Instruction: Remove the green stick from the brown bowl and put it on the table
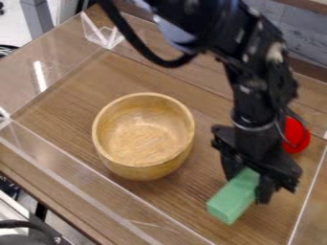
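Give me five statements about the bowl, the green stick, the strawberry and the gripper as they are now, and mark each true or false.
1. The bowl has nothing in it. True.
2. The green stick lies inside the bowl. False: it is outside the bowl, to its right, down by the table.
3. The gripper is closed around the stick's upper end. True.
4. The strawberry is in full view. False: the arm hides most of it; only a red part shows at the right.
5. The gripper is over the bowl. False: it is to the bowl's right, over bare tabletop.
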